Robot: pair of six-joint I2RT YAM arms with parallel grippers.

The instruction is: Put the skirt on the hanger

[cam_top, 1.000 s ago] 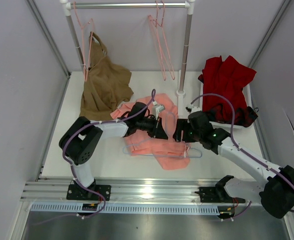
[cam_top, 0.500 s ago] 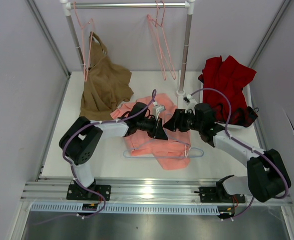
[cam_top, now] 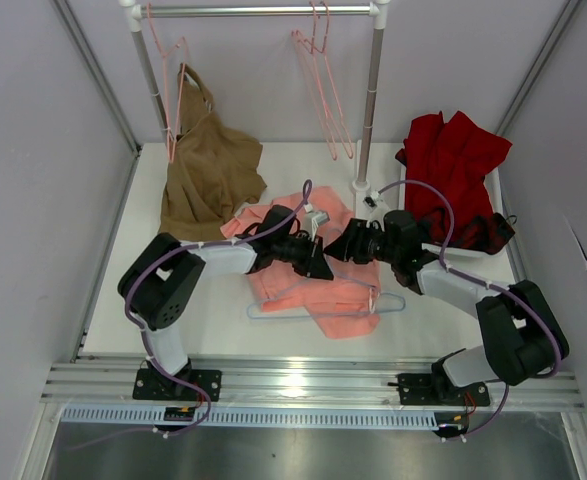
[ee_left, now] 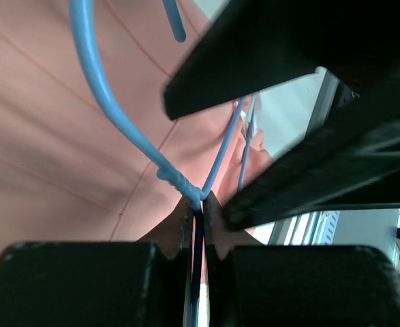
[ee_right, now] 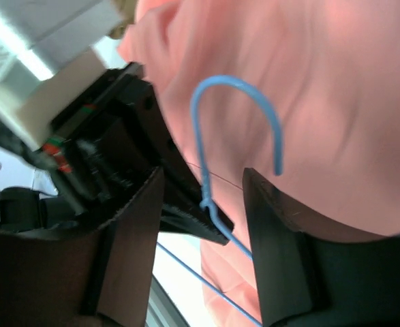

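Fabric first: the soft salmon-pink skirt [cam_top: 325, 290] lies in a loose heap at the middle of the white table [cam_top: 203, 320]. It looks light and limp to me, the sort that sags and slides off thin wire, so I'd take it by an edge or the waistband rather than the bunched middle. The thin light blue wire hanger [cam_top: 393, 304] is tilted up at its neck over the skirt. Its lower bar peeks out below the heap and its hook is held up above the pink cloth. It looks springy and slick, so the twisted neck is the sure spot to take hold.

That's exactly where the left gripper [ee_left: 197, 225] has it, pinched tight on the neck just under the twist. The right gripper [ee_right: 203, 187] has its jaws half open on either side of the hook, closing on it.

Both wrists crowd the same patch at mid-frame, nearly nose to nose, so that's the clash to watch. Around them are a tan-brown garment [cam_top: 208, 175] at upper left, a dark red garment [cam_top: 453, 160] at upper right, pink wire hangers [cam_top: 323, 100] on the rail above, and the rack's metal pole [cam_top: 370, 110] just behind the right gripper.
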